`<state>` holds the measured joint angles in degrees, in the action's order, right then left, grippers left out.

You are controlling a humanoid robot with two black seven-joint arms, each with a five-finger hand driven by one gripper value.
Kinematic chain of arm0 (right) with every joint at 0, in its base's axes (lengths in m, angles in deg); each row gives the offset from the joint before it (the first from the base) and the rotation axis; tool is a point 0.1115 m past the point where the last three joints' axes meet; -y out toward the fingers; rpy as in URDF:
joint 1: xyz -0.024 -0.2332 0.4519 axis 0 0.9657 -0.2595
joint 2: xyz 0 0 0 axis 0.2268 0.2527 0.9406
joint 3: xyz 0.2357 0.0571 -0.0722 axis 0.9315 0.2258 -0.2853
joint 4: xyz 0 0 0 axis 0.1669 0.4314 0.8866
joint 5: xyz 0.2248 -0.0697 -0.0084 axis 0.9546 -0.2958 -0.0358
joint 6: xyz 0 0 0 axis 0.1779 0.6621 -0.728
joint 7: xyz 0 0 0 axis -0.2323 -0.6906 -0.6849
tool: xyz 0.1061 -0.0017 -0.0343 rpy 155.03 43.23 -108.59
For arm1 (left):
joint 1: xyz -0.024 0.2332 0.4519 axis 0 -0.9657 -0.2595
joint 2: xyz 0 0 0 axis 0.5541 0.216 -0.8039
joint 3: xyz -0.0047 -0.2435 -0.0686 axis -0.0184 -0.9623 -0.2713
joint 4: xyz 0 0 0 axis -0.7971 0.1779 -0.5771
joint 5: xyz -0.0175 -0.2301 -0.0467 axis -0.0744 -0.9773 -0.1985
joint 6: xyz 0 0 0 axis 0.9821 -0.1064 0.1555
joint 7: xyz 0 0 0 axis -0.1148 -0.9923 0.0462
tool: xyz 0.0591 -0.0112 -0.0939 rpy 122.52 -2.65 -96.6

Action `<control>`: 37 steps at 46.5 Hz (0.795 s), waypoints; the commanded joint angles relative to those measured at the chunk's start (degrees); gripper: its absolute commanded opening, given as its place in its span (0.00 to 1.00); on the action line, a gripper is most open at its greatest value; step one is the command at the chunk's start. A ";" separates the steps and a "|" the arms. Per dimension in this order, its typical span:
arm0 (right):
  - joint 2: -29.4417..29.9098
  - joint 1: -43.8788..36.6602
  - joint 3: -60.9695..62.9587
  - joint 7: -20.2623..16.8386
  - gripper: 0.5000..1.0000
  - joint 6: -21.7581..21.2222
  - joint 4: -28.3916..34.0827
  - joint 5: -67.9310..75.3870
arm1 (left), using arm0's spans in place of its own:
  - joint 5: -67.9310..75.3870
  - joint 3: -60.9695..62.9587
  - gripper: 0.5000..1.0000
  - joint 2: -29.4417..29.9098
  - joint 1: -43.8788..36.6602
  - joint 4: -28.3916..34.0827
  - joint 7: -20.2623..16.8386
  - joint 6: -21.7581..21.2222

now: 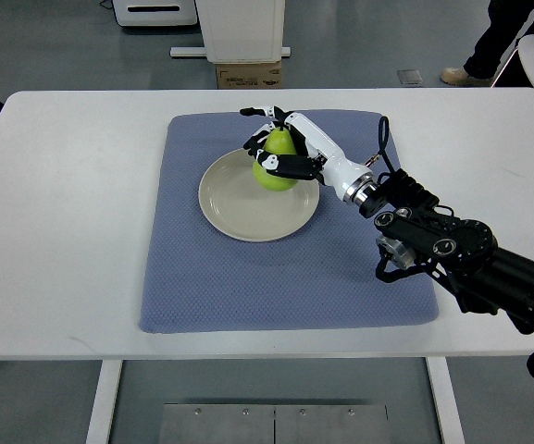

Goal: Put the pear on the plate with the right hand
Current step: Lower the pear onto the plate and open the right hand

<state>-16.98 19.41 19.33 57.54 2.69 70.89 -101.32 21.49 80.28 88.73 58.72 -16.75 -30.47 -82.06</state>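
A green pear is held over the far right rim of a round beige plate that lies on a blue mat. My right hand is shut on the pear, with white and black fingers wrapped over its top and front. The black right arm runs in from the lower right edge. Whether the pear touches the plate, I cannot tell. My left arm does not show.
The mat lies in the middle of a white table. Beyond the far edge stand a white cabinet base and a cardboard box. A person's leg and shoe show at the top right.
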 commanded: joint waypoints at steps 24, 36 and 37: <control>0.00 2.90 -0.96 0.00 0.00 0.00 0.27 0.09 | 0.00 0.00 1.00 0.00 0.00 -0.01 -0.04 0.00; 0.00 4.40 -0.96 0.00 0.00 0.09 0.27 0.09 | 0.00 0.00 1.00 0.00 0.00 -0.01 -0.04 0.00; 0.00 4.40 -0.96 0.00 0.00 0.09 0.27 0.18 | 0.00 0.08 1.00 0.00 0.00 -0.01 0.05 0.00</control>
<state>-16.98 23.65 18.36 57.54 2.77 71.24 -101.22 21.49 80.32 88.73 58.72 -16.76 -30.46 -82.06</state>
